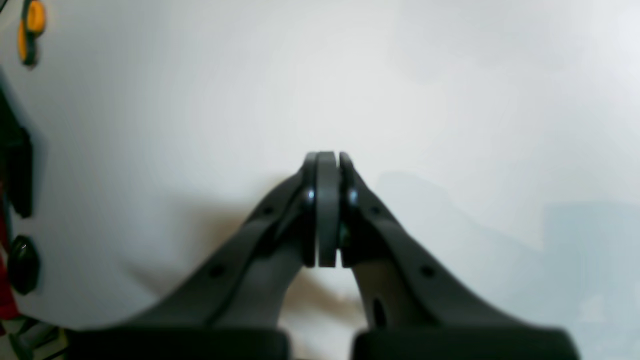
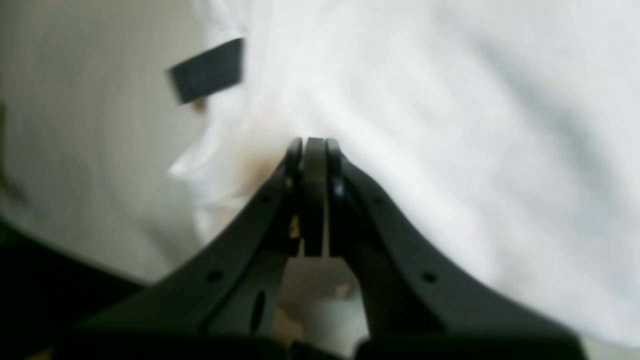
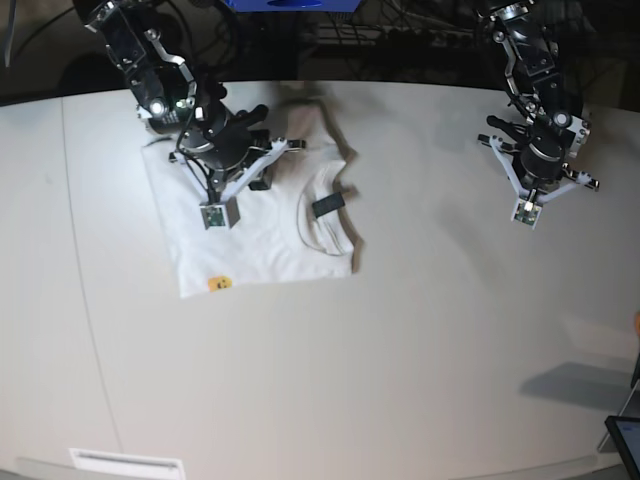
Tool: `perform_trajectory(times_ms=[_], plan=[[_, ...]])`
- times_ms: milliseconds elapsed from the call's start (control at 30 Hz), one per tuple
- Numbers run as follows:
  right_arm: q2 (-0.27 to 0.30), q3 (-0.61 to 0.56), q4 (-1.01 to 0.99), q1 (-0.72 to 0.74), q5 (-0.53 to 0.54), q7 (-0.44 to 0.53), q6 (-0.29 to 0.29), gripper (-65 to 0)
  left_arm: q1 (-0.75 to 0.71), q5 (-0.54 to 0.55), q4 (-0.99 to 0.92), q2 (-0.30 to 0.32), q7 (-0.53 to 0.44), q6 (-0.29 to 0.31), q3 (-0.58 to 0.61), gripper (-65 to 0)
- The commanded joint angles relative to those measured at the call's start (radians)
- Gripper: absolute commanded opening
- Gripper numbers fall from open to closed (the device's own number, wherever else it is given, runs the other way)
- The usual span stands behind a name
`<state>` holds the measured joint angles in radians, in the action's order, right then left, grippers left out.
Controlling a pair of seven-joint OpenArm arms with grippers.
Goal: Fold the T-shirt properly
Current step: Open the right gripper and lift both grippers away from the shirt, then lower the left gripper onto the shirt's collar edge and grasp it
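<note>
**T-shirt folded on table's far left, both grippers closed and empty**

Table (image 3: 400,350): white, fills most of the base view. Using it as the reference.

T-shirt (image 3: 250,225): lies on the table's far-left part, folded into a rough rectangle, plain white side up. Collar opening faces the table's centre. Dark neck tag (image 3: 327,206) sits at the collar. Small orange-yellow print patch (image 3: 219,284) shows at the shirt's near-left corner. Some wrinkles in the cloth; edges reasonably straight.

Right gripper (image 2: 314,145): above the T-shirt's far half, over the table's far-left area. Jaws pressed together with nothing between them. Wrist view shows the tips right at the white cloth beside a fabric ridge, tag up and to the left. View is blurred, so I can't tell if the tips actually touch the cloth.

Left gripper (image 1: 326,157): over bare table at the far-right side, well apart from the T-shirt. Jaws fully together, holding nothing. Only plain white table surface ahead of the tips in its wrist view.
</note>
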<state>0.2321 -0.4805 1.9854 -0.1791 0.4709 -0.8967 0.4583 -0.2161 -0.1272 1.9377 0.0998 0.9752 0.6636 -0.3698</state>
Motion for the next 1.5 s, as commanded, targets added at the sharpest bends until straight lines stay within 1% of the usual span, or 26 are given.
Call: perform_trajectory(times_ms=[0,100,200,333,400,467,533,567,600,667,700,800,933,1000,1100,1200,1300,1400,1467], plan=[[0.008,0.030,0.015,0.026,-0.011,0.032,0.001,-64.7,0.008,-0.001,0.021,0.007,-0.012,-0.002,-0.002,-65.0],[0.054,0.110,-0.005,0.049,-0.011,0.038,0.000,-64.7,0.008,-0.001,0.021,0.007,-0.012,-0.002,-0.002,-65.0],[0.074,0.181,-0.033,0.046,-0.010,0.038,-0.003,-64.7,0.008,-0.001,0.019,0.010,-0.012,-0.002,-0.002,-65.0],[0.077,0.214,-0.067,0.000,-0.010,0.050,-0.003,-64.7,0.010,-0.001,0.019,0.011,-0.012,-0.002,-0.002,-65.0],[0.077,0.207,-0.087,-0.027,-0.010,0.095,-0.003,-64.7,0.010,-0.001,0.021,0.007,-0.012,-0.002,-0.002,-65.0],[0.077,0.207,-0.119,-0.049,-0.010,0.139,-0.003,-64.7,0.010,-0.001,0.021,0.005,-0.012,0.005,0.033,-65.0],[0.077,0.205,-0.179,-0.056,-0.010,0.170,-0.005,-64.7,0.008,-0.001,0.021,0.005,-0.012,0.031,0.081,-65.0],[0.077,0.205,-0.206,-0.056,-0.010,0.181,-0.008,-64.7,0.008,-0.001,0.021,-0.002,-0.012,0.035,0.105,-65.0],[0.077,0.205,-0.222,-0.056,-0.010,0.192,-0.020,-64.9,0.007,-0.001,0.021,-0.012,-0.012,0.035,0.124,-65.0],[0.079,0.211,-0.222,-0.066,-0.011,0.224,-0.063,-65.0,0.007,-0.001,0.022,-0.033,-0.012,0.035,0.167,-65.0],[0.080,0.214,-0.200,-0.075,-0.011,0.239,-0.086,-65.0,0.007,-0.001,0.022,-0.044,-0.012,0.035,0.188,-65.0],[0.089,0.246,-0.123,-0.086,-0.011,0.262,-0.120,-65.0,0.008,-0.001,0.027,-0.064,-0.012,0.035,0.259,-65.0],[0.102,0.296,-0.022,-0.084,-0.011,0.258,-0.129,-65.0,0.001,-0.001,0.087,-0.085,-0.014,0.035,0.341,-65.0],[0.120,0.314,-0.005,-0.079,-0.011,0.256,-0.129,-64.9,0.001,0.001,0.099,-0.093,-0.019,0.035,0.378,-65.0],[0.132,0.326,-0.011,-0.059,-0.011,0.255,-0.129,-64.9,-0.003,0.001,0.101,-0.096,-0.078,0.035,0.427,-65.0],[0.151,0.328,-0.013,-0.056,-0.011,0.255,-0.129,-64.9,-0.032,0.002,0.102,-0.097,-0.117,0.035,0.486,-65.0],[0.152,0.328,-0.027,-0.044,-0.011,0.255,-0.129,-64.9,-0.044,0.076,0.102,-0.094,-0.154,0.035,0.536,-65.0],[0.152,0.328,-0.050,-0.041,-0.011,0.255,-0.129,-64.9,-0.058,0.203,0.102,-0.094,-0.157,0.035,0.538,-65.0],[0.152,0.325,-0.064,-0.030,-0.011,0.255,-0.129,-64.9,-0.059,0.263,0.102,-0.093,-0.160,0.035,0.541,-65.0]])
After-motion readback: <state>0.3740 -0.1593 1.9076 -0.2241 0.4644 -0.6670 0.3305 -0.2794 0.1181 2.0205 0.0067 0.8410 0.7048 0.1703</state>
